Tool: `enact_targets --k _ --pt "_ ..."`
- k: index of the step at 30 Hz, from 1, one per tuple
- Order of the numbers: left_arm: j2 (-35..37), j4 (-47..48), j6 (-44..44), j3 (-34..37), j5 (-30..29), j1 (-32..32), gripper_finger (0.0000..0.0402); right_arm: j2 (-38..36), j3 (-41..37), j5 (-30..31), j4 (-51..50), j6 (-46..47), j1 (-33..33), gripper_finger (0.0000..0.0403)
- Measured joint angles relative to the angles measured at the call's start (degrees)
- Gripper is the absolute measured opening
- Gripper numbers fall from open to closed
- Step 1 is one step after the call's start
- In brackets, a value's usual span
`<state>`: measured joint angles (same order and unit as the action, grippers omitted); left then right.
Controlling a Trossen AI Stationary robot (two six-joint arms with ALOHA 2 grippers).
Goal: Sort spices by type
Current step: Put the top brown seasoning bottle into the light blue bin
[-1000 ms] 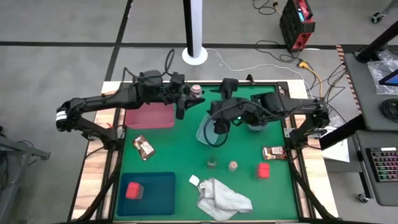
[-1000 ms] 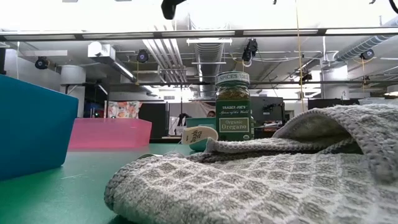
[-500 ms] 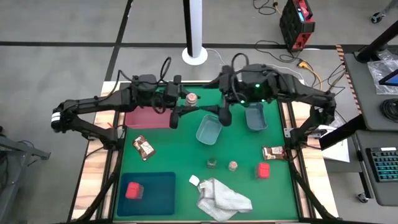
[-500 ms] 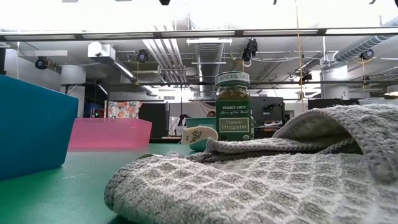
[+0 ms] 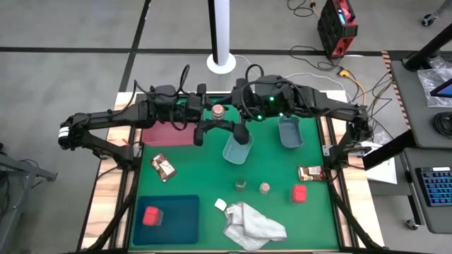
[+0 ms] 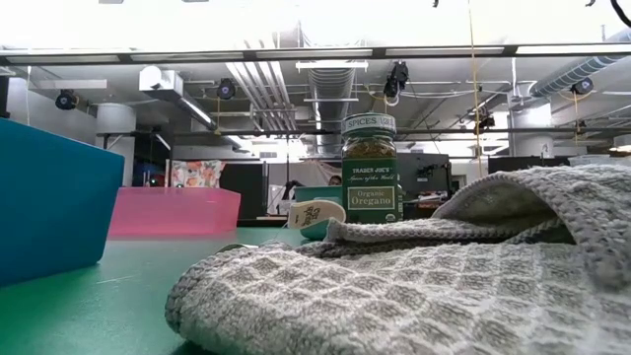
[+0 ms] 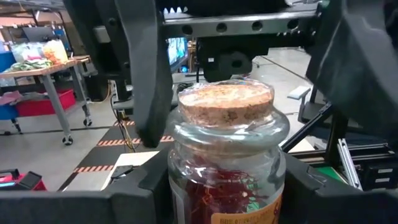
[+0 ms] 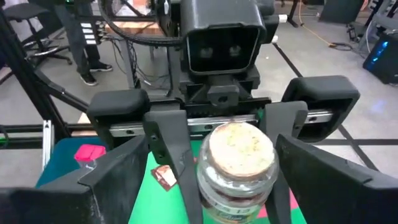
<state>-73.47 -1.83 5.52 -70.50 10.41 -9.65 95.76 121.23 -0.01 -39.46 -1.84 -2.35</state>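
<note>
A tan-topped jar of red threads is up in the air over the table's far middle, upright. My left gripper is shut on it. My right gripper faces it from the right, open. Its fingers stand on either side of the jar and apart from it. On the table stand another tan-topped jar and a dark green oregano jar. Two brown sachets lie flat. One pink block is on the table and one is in the teal tray. My left gripper pinches the jar's glass body, below the cork top, between its two fingers. The fingers come level from the table's left. The jar stands upright in the hold, lifted clear of the table.
A pink tray lies under my left arm. Two bluish tubs sit at the far middle and a teal tray near left. A white-grey cloth lies at the near edge and fills the low view.
My right gripper has left the spot over the middle tub, risen and swung toward the table's left, turning level at the jar. My left gripper has carried the jar a little toward the near edge, then held still.
</note>
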Motion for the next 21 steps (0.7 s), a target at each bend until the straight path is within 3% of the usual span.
enact_targets --k 7,15,17,21 --pt "0.00 -0.06 0.00 0.00 0.00 0.13 0.0166 1.13 0.00 -0.01 0.72 -1.21 -1.18 0.0287" --pt "-0.02 0.40 -0.70 0.02 -0.17 0.11 0.0166 1.51 0.00 -0.65 0.96 -1.70 -1.96 0.0179" --pt "-0.02 0.27 -1.34 0.02 -0.16 0.13 0.0168 1.51 0.00 -0.92 0.90 -1.50 -2.06 0.0168" --pt "-0.04 0.38 -3.91 0.02 -2.06 0.13 0.0225 1.51 -0.04 -0.44 0.80 -2.00 -2.40 0.0168"
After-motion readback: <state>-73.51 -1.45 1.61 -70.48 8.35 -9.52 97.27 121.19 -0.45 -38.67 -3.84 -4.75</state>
